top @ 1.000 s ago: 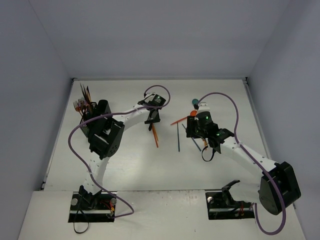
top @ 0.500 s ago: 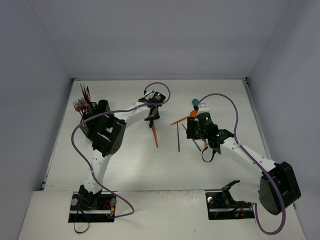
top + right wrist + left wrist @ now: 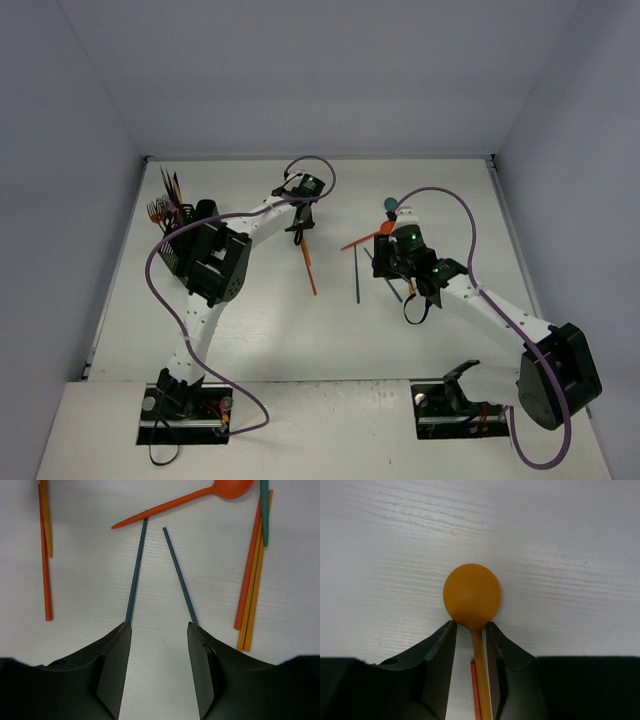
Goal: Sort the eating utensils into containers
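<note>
Left gripper [image 3: 470,626], jaws part-open and not yet pinching, straddles the spoon's [image 3: 472,595] neck mid-table [image 3: 250,330], toward the far edge. Right gripper [image 3: 159,627] hangs half-open and empty over the blue sticks [image 3: 135,575]. Caddy [image 3: 172,256] stands at the far-left corner.

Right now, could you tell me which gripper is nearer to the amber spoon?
Left gripper: jaws straddle the amber spoon at its neck; right gripper is apart, over two blue sticks.

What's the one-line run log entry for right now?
left gripper: open, astride neck of orange spoon | right gripper: open, over two blue sticks, holding nothing | caddy: utensils standing inside
</note>
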### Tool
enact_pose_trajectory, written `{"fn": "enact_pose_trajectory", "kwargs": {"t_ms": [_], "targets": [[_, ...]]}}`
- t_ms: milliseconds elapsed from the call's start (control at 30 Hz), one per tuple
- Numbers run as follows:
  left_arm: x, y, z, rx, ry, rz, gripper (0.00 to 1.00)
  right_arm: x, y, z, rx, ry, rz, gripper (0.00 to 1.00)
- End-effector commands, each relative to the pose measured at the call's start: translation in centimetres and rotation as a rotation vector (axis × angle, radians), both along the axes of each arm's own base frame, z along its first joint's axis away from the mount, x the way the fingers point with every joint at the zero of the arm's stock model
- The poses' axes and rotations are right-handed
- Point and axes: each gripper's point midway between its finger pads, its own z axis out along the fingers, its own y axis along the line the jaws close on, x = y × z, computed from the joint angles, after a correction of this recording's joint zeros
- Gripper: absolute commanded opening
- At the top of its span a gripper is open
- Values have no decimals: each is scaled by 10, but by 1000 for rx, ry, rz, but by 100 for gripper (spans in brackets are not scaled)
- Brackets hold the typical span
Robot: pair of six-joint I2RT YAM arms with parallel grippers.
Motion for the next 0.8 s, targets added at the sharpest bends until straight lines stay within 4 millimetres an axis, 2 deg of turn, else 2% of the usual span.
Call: {"fn": "enact_pose_trajectory", "kwargs": {"t_ms": [0,133,200,333,433,567,633,700,767], "targets": [[12,-1,20,-17,-43,-7,21,9,3,11,25,-40,-4,46],[11,-3,24,-34,-46,-1,6,10,4,11,27,-39,-3,46],[12,-3,34,-43,-64,2,1,10,4,11,30,-38,0,46],[18,-5,63,-64,-134,-9,0,9,6,13,38,-40,3,46],[25,-7,108,-108,-245,-26,0,9,6,17,45,-50,5,46],[26,-1,165,-131,-396,-56,0,8,7,22,59,-61,6,46],[18,14,196,-95,-480,-80,0,8,8,25,65,-67,11,46],[14,31,218,-57,-560,-100,0,7,8,28,71,-72,13,46],[16,45,245,-39,-676,-101,0,7,8,29,74,-78,15,46]]}}
